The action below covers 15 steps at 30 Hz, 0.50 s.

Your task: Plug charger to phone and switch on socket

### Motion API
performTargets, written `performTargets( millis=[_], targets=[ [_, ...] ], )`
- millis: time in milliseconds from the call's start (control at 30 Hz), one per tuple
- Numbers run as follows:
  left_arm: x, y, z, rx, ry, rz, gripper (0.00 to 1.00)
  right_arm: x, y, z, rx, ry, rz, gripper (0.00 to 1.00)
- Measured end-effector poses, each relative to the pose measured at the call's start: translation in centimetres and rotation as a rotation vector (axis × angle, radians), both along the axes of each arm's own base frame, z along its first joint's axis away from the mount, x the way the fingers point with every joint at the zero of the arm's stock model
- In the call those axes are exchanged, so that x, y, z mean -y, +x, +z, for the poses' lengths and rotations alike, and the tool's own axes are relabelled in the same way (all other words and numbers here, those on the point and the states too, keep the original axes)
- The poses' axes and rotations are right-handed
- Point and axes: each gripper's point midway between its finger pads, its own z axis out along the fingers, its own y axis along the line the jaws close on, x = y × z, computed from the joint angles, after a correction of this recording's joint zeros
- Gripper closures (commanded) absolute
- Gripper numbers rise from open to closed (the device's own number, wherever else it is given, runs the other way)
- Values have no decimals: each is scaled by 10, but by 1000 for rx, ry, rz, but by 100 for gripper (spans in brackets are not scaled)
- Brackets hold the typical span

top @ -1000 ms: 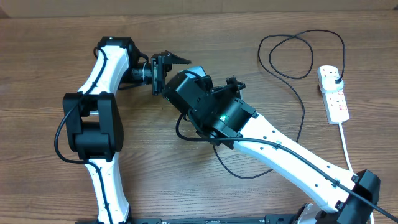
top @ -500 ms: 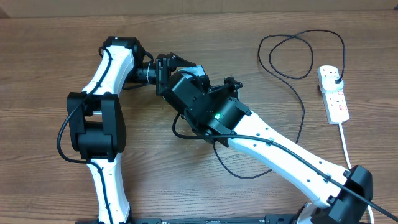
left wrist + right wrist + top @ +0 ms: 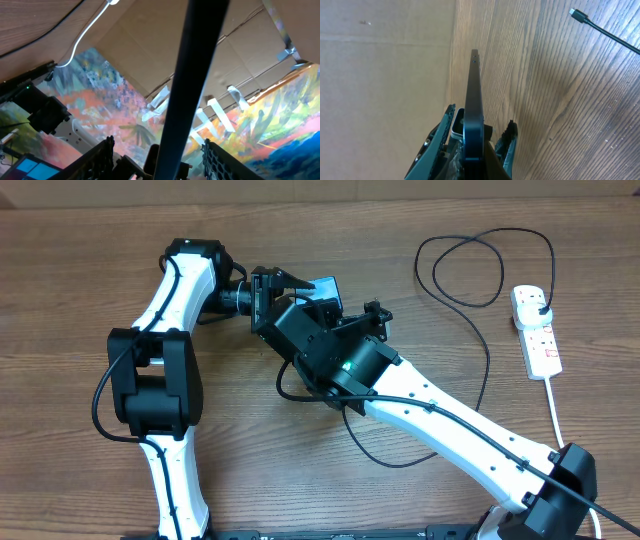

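The phone is off the table and stands on edge, its light blue face partly showing in the overhead view. My right gripper is shut on the phone's lower part. My left gripper is open wide, and the phone's dark edge runs between its fingers without touching them. The black charger cable loops over the table, its plug sitting in the white socket strip at the right. Its connector tip lies loose on the wood.
The socket's thick white cord runs toward the front right. Part of the black cable curls under my right arm. Both arms crowd together at the table's middle back. A cardboard wall stands behind the table.
My left arm has edged slightly right toward the phone, with its open fingers now around it. The right wrist has shifted slightly, and more of the phone's blue face shows.
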Motion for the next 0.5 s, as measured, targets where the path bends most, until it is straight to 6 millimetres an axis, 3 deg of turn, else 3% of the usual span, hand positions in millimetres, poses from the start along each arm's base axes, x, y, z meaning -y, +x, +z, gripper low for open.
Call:
performTargets(
  millis=[267,500],
  targets=[
    [0,0,0,-7,1,0,41,-3,2,-2,3,6,1,96],
    [0,0,0,-9,1,0,51,-5,4,-8,-5,-3,1,96]
  ],
)
